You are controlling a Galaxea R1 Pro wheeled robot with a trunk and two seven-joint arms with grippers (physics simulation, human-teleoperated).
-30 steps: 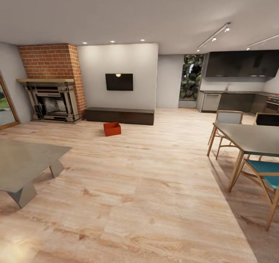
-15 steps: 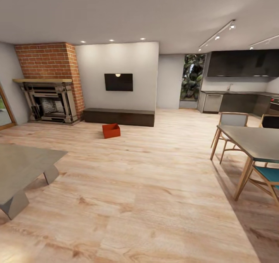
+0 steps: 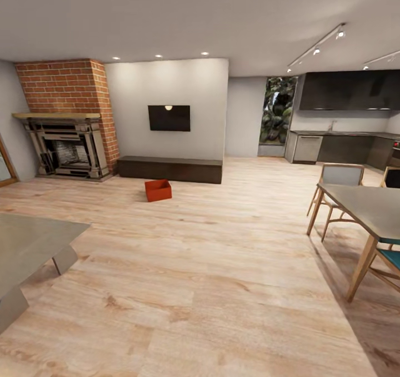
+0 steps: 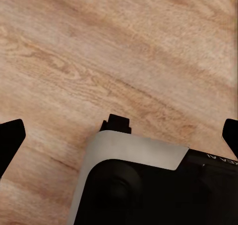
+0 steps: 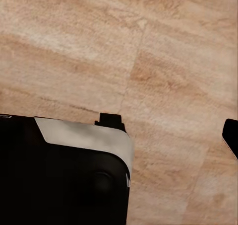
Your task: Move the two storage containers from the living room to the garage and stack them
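Note:
One orange-red storage container (image 3: 158,190) sits on the light wood plank floor (image 3: 211,271) of the living room, far ahead of me and just in front of the dark low bench (image 3: 169,169). It is open-topped and lies at a slight angle. In the left wrist view my left gripper (image 4: 119,140) is open, its black fingertips (image 4: 10,138) spread wide above the planks and part of my base. In the right wrist view my right gripper (image 5: 119,135) also stands open over the wood floor, with one fingertip (image 5: 231,135) at the frame's edge. Neither holds anything.
A grey low table (image 3: 28,244) juts in at the near left. A dining table (image 3: 369,205) with wooden chairs (image 3: 339,176) stands at the right. A brick fireplace (image 3: 64,138) is at the far left, a wall TV (image 3: 169,117) above the bench, and a dark kitchen (image 3: 344,144) at the far right.
The whole head view has shifted: the low table and the dining table slide toward the frame edges, so the camera has moved. The container itself has not moved.

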